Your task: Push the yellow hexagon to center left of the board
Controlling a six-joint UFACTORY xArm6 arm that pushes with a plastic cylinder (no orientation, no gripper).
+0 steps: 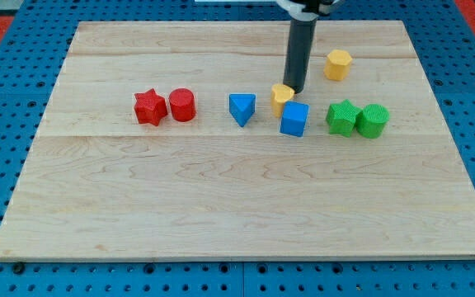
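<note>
While my tip [293,89] touches the upper right edge of a small yellow block [282,98] right of centre, the yellow hexagon [338,63] sits apart at upper right. No jaws exist on this rod.

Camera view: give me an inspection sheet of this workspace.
Surface: wooden board, flat, on blue pegboard.
Job's things: yellow hexagon at the view's upper right, far from centre left.
Clutter: yellow block, blue cube, blue triangle, red star, red cylinder, green star, green block.
Grippers: none; my tip at the yellow block's right edge, left of the hexagon.
Cables: nothing seen.
Surroundings: red patches at the top corners.
</note>
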